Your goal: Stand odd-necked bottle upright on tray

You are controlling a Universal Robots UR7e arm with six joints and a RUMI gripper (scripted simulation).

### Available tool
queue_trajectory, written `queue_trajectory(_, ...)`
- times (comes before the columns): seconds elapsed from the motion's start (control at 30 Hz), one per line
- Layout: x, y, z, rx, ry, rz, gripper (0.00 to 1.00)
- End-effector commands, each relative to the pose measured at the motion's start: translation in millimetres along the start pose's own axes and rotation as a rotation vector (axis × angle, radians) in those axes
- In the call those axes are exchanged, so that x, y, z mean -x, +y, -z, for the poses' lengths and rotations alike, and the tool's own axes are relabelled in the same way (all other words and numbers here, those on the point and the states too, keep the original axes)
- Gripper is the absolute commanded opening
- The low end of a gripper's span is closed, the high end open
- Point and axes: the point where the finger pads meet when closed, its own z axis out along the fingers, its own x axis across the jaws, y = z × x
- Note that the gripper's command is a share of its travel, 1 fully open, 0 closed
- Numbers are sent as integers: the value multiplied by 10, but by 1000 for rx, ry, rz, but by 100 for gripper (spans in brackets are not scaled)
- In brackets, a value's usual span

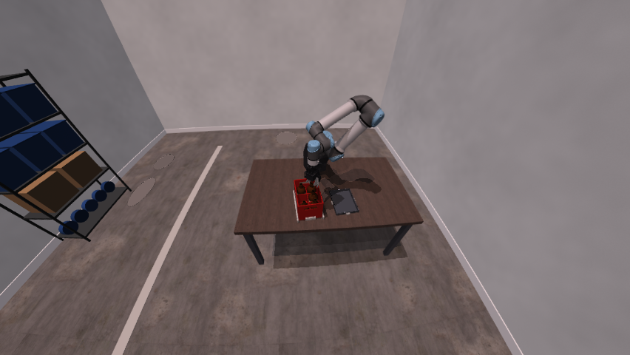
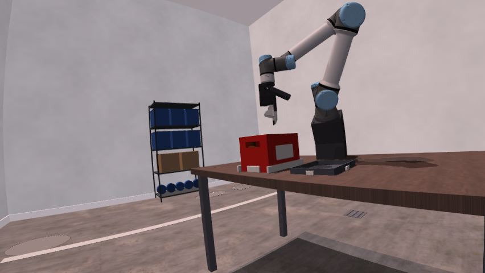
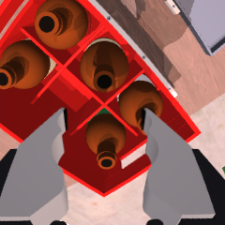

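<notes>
The jaws [image 1: 313, 180] [image 2: 272, 116] are standing partly open, holding nothing, above the crate [image 1: 310, 211] [image 2: 254, 157] [image 3: 104, 193]. A bottle [image 3: 106, 136] is sitting inside the crate below the gap, its neck pointing roughly up between the fingers; whether it is the odd one cannot be told.

– What colours do we see near the middle of the top view?
– We see a bright red crate [image 1: 310, 212] [image 2: 253, 156] [image 3: 104, 193], with orange-brown bottles [image 3: 104, 66] in it at the wrist view's upper left and centre.
– And right of the crate?
– We have a dark grey tray [image 1: 344, 202] [image 2: 322, 168] [image 3: 206, 23], on a brown, wood-grained table [image 1: 273, 189] [image 2: 400, 176].
– Any pattern on the left of the top view?
– We spot blue and tan boxes [image 1: 26, 103] [image 2: 175, 139] in rows, and a pale stripe [image 1: 169, 246] [image 2: 142, 230] across a blotchy grey-brown floor [image 1: 211, 299] [image 2: 135, 251].
</notes>
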Motion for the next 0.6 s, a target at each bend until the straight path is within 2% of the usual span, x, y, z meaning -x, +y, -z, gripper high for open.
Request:
queue_trajectory(0.0, 5, -15, -12, -2, 0, -3, 38)
queue_trajectory(0.57, 1, -25, -115, -5, 1, -2, 38)
